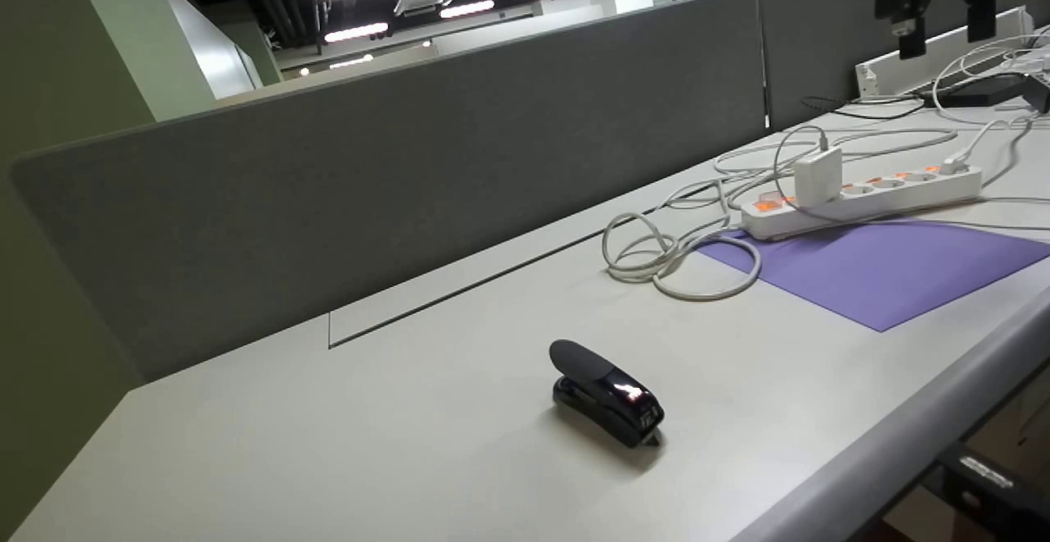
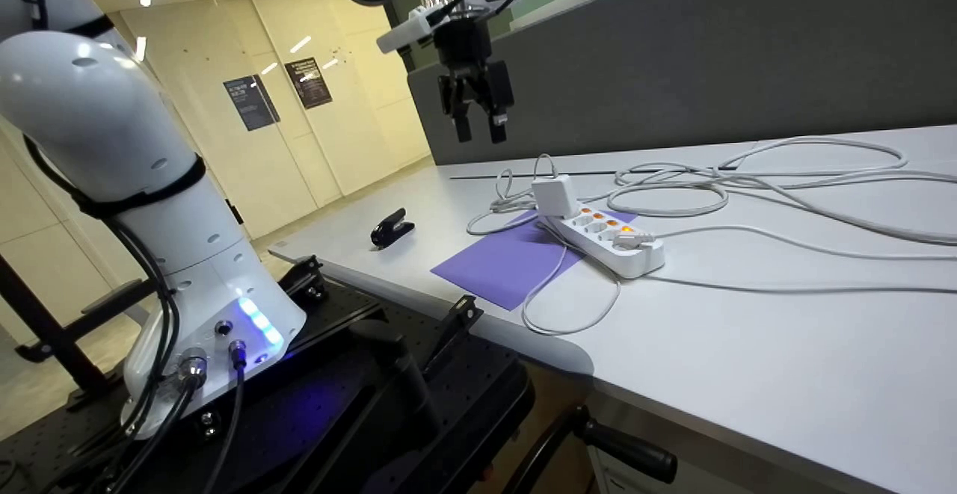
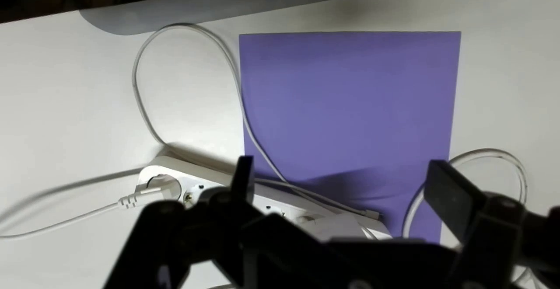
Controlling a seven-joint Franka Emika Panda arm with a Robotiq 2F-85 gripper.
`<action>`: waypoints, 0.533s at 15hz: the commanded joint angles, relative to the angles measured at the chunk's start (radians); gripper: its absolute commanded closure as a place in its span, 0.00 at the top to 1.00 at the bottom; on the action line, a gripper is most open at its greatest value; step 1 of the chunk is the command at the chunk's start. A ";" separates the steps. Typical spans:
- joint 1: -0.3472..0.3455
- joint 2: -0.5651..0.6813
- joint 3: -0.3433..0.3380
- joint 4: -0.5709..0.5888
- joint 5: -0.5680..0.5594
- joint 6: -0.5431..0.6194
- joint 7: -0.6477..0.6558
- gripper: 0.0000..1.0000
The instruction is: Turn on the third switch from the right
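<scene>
A white power strip (image 1: 894, 202) lies on the desk, partly over a purple sheet; it also shows in an exterior view (image 2: 598, 244) and the wrist view (image 3: 273, 195). Its row of small orange switches (image 2: 598, 216) runs along one long edge; I cannot tell surely which are lit. In the wrist view, my gripper hides the switches. A white plug (image 2: 632, 240) sits in one end socket. A white adapter (image 2: 555, 196) stands near the opposite end. My black gripper (image 2: 481, 131) is open and empty, well above the desk; its spread fingers show in the wrist view (image 3: 341, 164).
The purple sheet (image 3: 350, 96) lies under part of the strip. Loose white cables (image 1: 681, 255) coil around it. A black stapler (image 1: 607, 394) stands on the desk. A grey partition (image 1: 410, 165) runs along the back. The desk's rounded front edge (image 1: 902, 444) faces the robot base.
</scene>
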 commanded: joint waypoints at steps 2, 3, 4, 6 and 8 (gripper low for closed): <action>0.006 0.024 -0.015 -0.007 0.000 0.135 0.021 1.00; 0.001 0.043 -0.020 -0.003 0.005 0.173 0.033 1.00; -0.002 0.060 -0.024 0.001 0.006 0.203 0.041 1.00; -0.010 0.100 -0.035 0.011 0.006 0.265 0.058 1.00; -0.017 0.142 -0.047 0.021 0.017 0.310 0.068 1.00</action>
